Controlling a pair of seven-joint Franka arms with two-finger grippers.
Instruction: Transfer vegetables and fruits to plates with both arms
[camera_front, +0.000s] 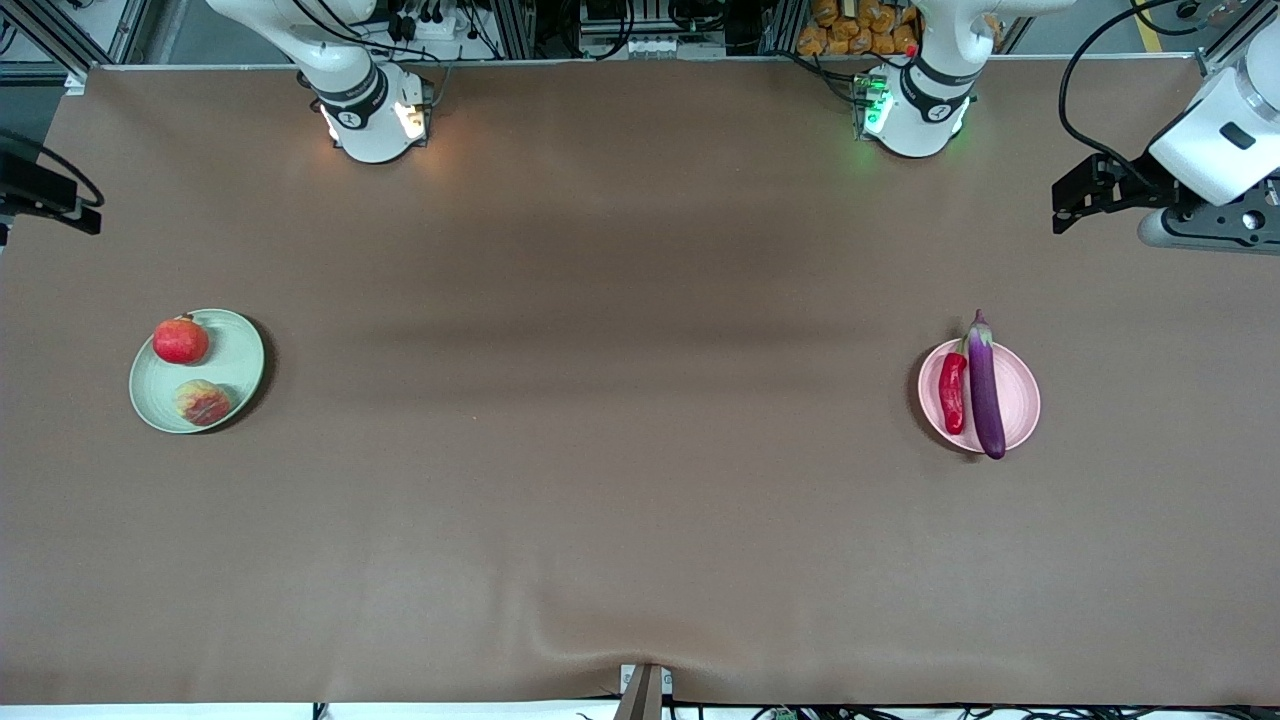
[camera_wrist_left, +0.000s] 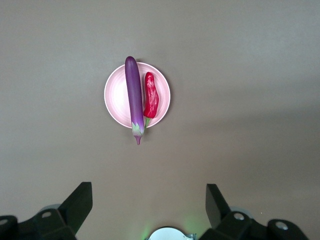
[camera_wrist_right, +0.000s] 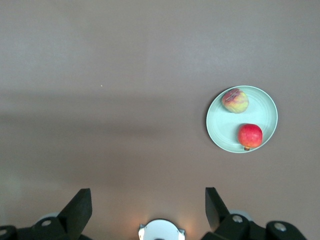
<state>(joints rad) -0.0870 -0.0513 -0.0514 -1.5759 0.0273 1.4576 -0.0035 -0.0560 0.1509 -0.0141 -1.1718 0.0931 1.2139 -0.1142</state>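
The purple eggplant (camera_front: 985, 390) and the red chili pepper (camera_front: 953, 392) lie side by side on the pale pink plate (camera_front: 1020, 400) at the left arm's end of the table. Both ends of the eggplant overhang the rim. The pomegranate-like fruit (camera_front: 181, 340) and the peach (camera_front: 203, 402) sit on the pale green plate (camera_front: 240, 355) at the right arm's end, the peach nearer the front camera. My left gripper (camera_wrist_left: 148, 192) is open and empty, high above the table with the pink plate (camera_wrist_left: 116, 95) in sight. My right gripper (camera_wrist_right: 147, 194) is open and empty, high above the table with the green plate (camera_wrist_right: 265, 112) in sight.
The brown table cover (camera_front: 620, 400) stretches between the two plates. The arm bases (camera_front: 370, 120) stand along the table edge farthest from the front camera. A small bracket (camera_front: 645, 690) sits at the edge nearest that camera. Both hands show at the view's side edges.
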